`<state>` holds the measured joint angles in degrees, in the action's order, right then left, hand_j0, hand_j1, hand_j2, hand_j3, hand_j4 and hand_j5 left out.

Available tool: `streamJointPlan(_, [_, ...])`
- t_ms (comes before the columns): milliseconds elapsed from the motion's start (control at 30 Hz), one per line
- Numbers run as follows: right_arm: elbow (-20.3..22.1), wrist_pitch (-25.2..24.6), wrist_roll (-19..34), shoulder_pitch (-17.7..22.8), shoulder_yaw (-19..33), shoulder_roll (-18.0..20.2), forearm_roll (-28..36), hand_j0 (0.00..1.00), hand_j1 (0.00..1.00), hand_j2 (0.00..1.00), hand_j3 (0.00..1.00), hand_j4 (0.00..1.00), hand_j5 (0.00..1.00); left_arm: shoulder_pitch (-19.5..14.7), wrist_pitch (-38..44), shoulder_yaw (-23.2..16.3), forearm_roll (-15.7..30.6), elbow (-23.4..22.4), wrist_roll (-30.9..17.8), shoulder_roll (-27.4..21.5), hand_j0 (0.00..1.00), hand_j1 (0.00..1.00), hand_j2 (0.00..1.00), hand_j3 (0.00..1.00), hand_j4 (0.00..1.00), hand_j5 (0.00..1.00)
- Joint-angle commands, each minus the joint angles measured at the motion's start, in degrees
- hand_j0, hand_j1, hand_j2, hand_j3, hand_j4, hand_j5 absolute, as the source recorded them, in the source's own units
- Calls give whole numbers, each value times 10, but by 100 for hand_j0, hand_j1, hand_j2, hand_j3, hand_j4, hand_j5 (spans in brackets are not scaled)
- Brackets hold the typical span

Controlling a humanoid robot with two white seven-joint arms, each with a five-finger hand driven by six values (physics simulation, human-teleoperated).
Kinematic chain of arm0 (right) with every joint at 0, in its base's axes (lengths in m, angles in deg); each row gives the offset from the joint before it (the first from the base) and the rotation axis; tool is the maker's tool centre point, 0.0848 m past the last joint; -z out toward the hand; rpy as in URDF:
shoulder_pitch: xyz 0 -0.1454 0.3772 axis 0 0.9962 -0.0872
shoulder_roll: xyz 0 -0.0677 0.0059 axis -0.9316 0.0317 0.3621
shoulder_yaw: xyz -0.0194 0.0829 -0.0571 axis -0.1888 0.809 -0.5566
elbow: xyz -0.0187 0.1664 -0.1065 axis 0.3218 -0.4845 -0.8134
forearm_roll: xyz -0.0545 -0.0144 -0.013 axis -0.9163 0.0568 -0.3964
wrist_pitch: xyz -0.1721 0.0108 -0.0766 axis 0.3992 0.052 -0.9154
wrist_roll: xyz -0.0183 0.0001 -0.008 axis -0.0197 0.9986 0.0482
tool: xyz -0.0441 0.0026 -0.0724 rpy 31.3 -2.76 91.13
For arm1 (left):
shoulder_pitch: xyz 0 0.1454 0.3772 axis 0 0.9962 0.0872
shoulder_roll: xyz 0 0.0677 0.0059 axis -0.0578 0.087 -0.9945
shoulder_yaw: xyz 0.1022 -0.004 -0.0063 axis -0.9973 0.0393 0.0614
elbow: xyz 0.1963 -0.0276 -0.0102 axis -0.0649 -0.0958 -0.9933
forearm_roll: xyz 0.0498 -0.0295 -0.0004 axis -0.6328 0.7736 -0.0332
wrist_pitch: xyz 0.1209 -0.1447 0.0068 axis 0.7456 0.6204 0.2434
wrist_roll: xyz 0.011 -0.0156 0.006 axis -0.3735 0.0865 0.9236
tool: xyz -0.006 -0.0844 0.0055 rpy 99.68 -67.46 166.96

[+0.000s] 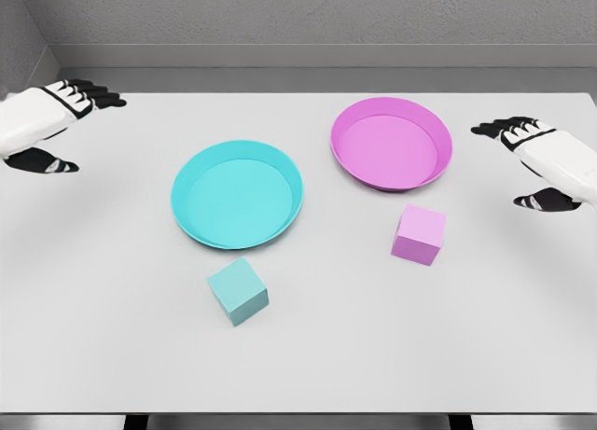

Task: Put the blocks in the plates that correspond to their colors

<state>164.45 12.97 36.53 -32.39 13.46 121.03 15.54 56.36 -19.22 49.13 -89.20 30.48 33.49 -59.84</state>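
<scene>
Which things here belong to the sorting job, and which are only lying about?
Job: teal block, teal plate, pink block, pink plate, left hand and right hand, both open.
Lying about: nothing; only the table.

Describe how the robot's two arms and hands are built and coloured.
Both arms have smooth white shells. The left hand and right hand each have five fingers, white-backed with black joints and black fingertips. No cables, markings or sleeves show.

two plates, one teal plate (237,195), one pink plate (391,144), two blocks, one teal block (238,291), one pink block (419,234), two hands, left hand (45,124), right hand (548,161)
</scene>
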Motion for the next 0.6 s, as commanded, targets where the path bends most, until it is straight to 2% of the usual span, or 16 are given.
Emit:
streamJointPlan(0, [0,1,0,0,1,2,0,100,100,100,100,100,100,0,0,-2,3,1,0,0,100,100,100,100,100,100])
streamJointPlan(67, [0,10,0,-7,2,3,1,100,100,100,100,100,100,0,0,-2,3,2,-1,-1,100,100,100,100,100,100])
streamJointPlan(133, [0,81,-2,-11,1,7,4,100,100,100,100,100,100,0,0,-2,3,3,-3,-1,100,100,100,100,100,100])
streamJointPlan(233, [-1,96,1,-24,-3,9,4,100,100,100,100,100,100,9,0,-21,-2,48,-4,-1,100,100,100,100,100,100])
streamJointPlan(267, [-1,107,25,-32,-6,8,3,100,100,100,100,100,100,9,0,-35,-16,72,-4,-1,100,100,100,100,100,100])
streamJointPlan(333, [0,110,115,-60,-8,2,2,100,100,100,100,100,100,11,0,-41,-45,106,-4,-2,100,100,100,100,100,100])
streamJointPlan(400, [0,118,188,-83,-10,-7,1,100,100,100,100,100,100,40,0,-42,-55,151,-4,-5,100,100,100,100,100,100])
streamJointPlan(467, [0,124,246,-128,-44,-22,1,100,100,100,100,100,100,56,0,-42,-59,178,-4,-12,100,100,100,100,100,100])
streamJointPlan(533, [0,123,318,-191,-102,-40,0,100,100,100,100,100,100,67,0,-42,-60,206,-3,-30,100,100,100,100,100,100])
streamJointPlan(567, [0,124,335,-203,-113,-44,0,100,100,100,100,100,100,76,0,-42,-60,216,-3,-42,100,100,100,100,100,100])
